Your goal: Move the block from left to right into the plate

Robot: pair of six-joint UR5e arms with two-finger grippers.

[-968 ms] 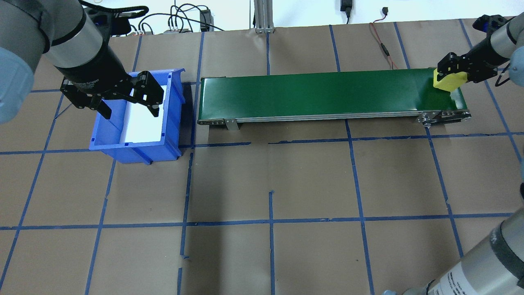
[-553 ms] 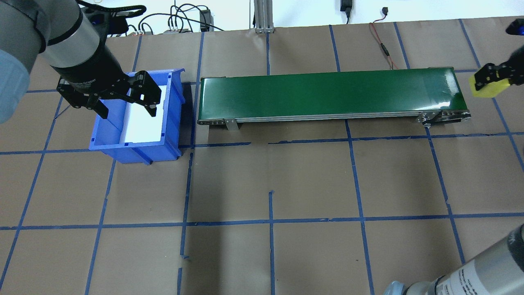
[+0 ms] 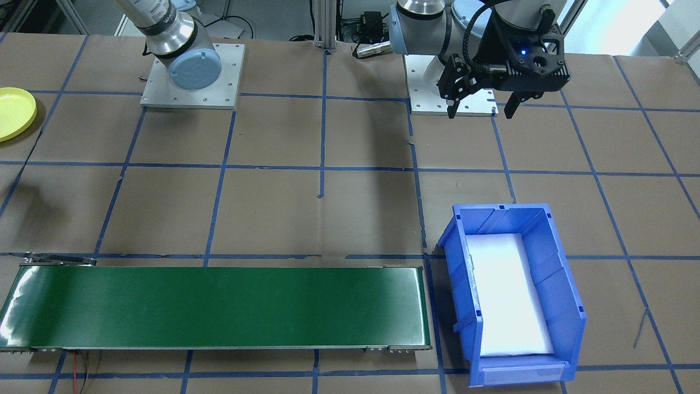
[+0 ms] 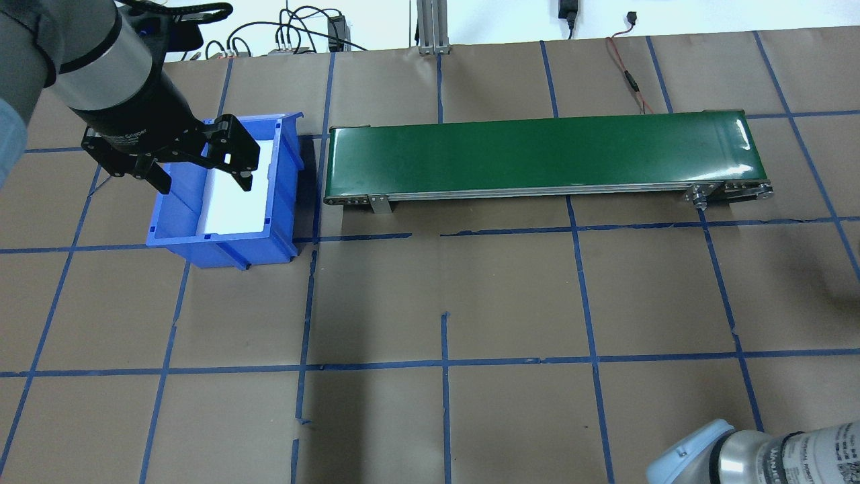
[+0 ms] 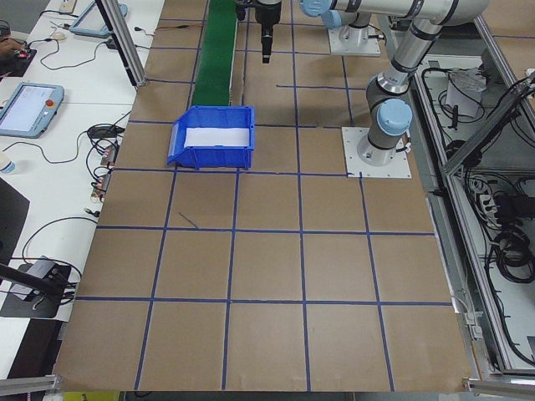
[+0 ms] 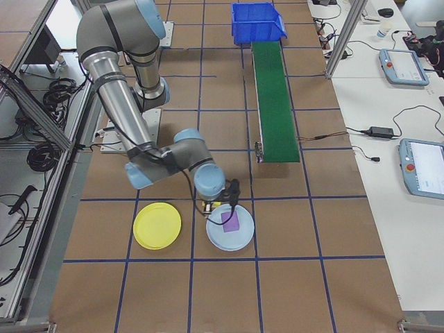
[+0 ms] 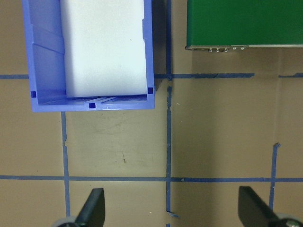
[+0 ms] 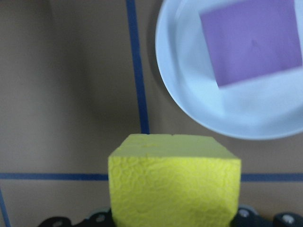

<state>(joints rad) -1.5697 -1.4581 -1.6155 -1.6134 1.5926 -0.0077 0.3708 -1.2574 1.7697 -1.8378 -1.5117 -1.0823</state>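
at the table's right end, past the green conveyor (image 6: 276, 97), as i logged it from the remote station:

- right gripper (image 6: 223, 202): clamped on the yellow block (image 8: 174, 182). the block filled the lower middle of the right wrist view and hid the fingers themselves.
- block position: held above bare table paper, just beside the rim of a pale blue plate (image 8: 189, 113) that carried a purple block (image 8: 251, 40).
- yellow plate (image 6: 157, 225): flat on the table, bare, just beside the pale blue plate on the robot's side of it. it was cut off at the edge of the front-facing view (image 3: 13, 112).
- deciding relation: in the right-end view the yellow plate lay from the gripper toward the robot's edge of the table and a little toward the camera. i judged the carry had to turn away from the pale blue plate. the block was a cube, so no long axis mattered.
- nearer arm: the right, by far.
- left gripper (image 4: 201, 165): fingers apart, holding nothing, high above bare table on the robot's side of the blue bin (image 4: 285, 195), well apart from both plates.
- hidden or unclear: the yellow plate was outside the right wrist view and both plates outside the overhead view. i could not tell the block's height above the table.
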